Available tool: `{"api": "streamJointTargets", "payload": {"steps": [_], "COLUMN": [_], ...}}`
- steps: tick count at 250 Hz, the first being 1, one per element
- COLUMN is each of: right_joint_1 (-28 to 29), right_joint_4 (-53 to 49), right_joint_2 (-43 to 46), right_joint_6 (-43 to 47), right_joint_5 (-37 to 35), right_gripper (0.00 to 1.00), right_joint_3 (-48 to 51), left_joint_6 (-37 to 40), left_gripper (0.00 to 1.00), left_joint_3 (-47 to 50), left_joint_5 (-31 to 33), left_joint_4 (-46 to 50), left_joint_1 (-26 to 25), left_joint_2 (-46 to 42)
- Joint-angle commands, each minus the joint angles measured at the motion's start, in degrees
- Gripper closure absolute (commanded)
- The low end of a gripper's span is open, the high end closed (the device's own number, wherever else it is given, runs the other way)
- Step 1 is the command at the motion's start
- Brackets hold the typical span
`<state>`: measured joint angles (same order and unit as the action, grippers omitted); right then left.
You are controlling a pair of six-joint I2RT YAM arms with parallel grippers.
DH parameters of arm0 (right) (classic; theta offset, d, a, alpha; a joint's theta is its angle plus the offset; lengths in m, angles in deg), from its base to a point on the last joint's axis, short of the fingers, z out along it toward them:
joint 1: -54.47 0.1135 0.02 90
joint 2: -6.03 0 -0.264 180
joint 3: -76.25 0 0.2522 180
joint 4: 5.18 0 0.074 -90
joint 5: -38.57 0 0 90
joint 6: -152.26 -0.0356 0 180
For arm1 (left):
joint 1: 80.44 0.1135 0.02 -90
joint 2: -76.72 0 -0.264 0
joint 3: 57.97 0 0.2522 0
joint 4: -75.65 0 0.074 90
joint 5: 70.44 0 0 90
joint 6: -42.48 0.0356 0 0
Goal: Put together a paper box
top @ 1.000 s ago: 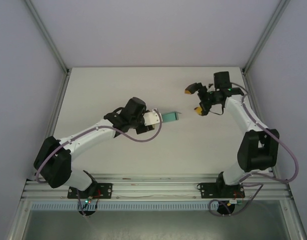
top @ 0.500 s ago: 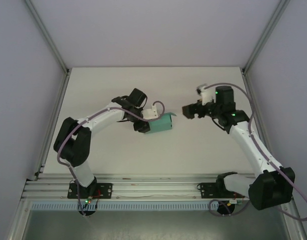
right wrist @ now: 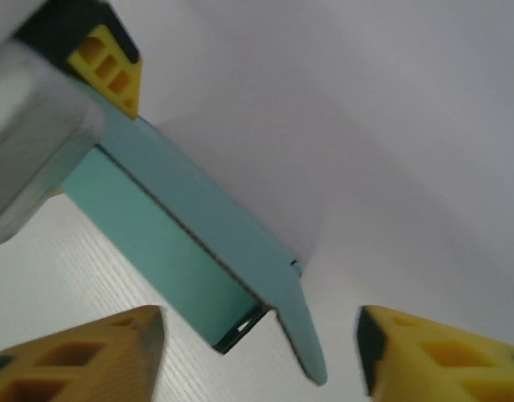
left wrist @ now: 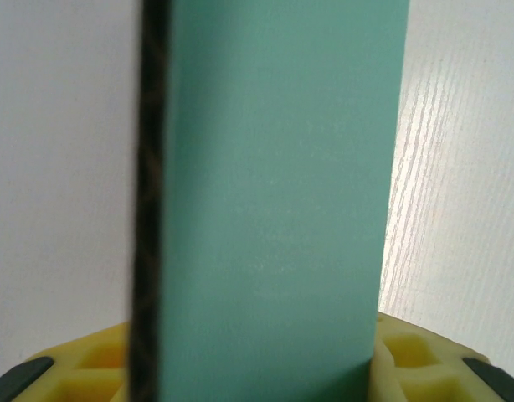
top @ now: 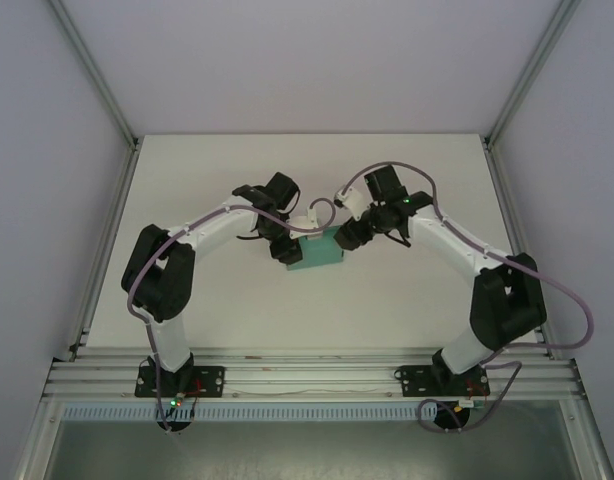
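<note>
Well, the paper box (top: pixel 325 250) was a small teal-green box over the middle of the table (top: pixel 207 180). The left gripper (top: pixel 290 243) was at the left end of the box and was clamped tight on it. In the left wrist view, the box (left wrist: pixel 274 209) stood up between two yellow fingers (left wrist: pixel 81 368), one on each side. The right gripper (top: pixel 349 233) was just beside the right end of the box. Its own fingers (right wrist: pixel 81 356) were wide apart and held nothing. In the right wrist view, the near end of the box (right wrist: pixel 173 222) looked open, though it was blurry. A small flap (right wrist: pixel 300 339) stuck out from that end. I could not tell if the right gripper touched the box.
</note>
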<state>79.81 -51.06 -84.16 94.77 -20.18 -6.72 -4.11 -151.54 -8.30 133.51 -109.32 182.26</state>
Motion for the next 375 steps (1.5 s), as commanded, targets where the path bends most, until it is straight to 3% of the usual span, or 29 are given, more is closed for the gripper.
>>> {"api": "streamJointTargets", "payload": {"steps": [1,17,56,82,140,168,194,243,283,344,375], "right_joint_1": [0.0,0.1,0.1,0.7,3.4,3.7,4.3,4.6,4.6,5.6,5.9], "right_joint_4": [-0.3,-0.7,-2.2,-3.2,4.7,8.5,7.7,12.3,23.7,33.9,31.9], "right_joint_2": [-0.8,-1.3,-1.4,-0.9,2.2,3.0,2.7,2.8,4.0,5.4,6.5], "right_joint_6": [0.8,1.3,0.8,-1.3,-20.0,-31.8,-37.1,-33.4,-26.6,-29.3,-29.2], "right_joint_5": [-1.6,-1.1,-1.1,-0.7,-7.7,-7.1,-7.6,-10.3,-13.0,-13.0,-14.9], "right_gripper": [0.47,0.53,0.81,0.90,0.96,1.00,1.00,1.00,1.00,1.00,1.00], "right_joint_3": [-2.7,-2.8,-3.4,-3.3,0.6,2.3,2.3,8.1,17.2,24.1,23.6], "left_joint_6": [0.2,0.3,-0.4,-1.4,-2.8,-3.3,-3.6,-3.7,-3.7,-4.6,-5.9], "left_gripper": [0.64,0.64,0.64,0.63,0.62,0.62,0.62,0.62,0.61,0.56,0.50], "left_joint_3": [0.0,0.1,-0.4,-0.8,-1.1,-1.6,-2.1,-1.7,-2.1,-1.9,-2.0], "left_joint_5": [-0.6,-0.8,0.0,0.0,0.8,1.7,2.0,1.7,1.8,2.2,2.5], "left_joint_4": [2.8,2.6,2.0,1.5,0.4,0.3,0.5,-0.4,-0.6,-1.5,-2.3], "left_joint_1": [-0.5,-0.5,-0.5,-0.6,-1.0,-1.2,-1.4,-1.5,-1.5,-1.5,-1.5], "left_joint_2": [1.2,1.1,1.1,1.1,1.2,1.7,2.1,1.7,1.6,1.3,0.7]}}
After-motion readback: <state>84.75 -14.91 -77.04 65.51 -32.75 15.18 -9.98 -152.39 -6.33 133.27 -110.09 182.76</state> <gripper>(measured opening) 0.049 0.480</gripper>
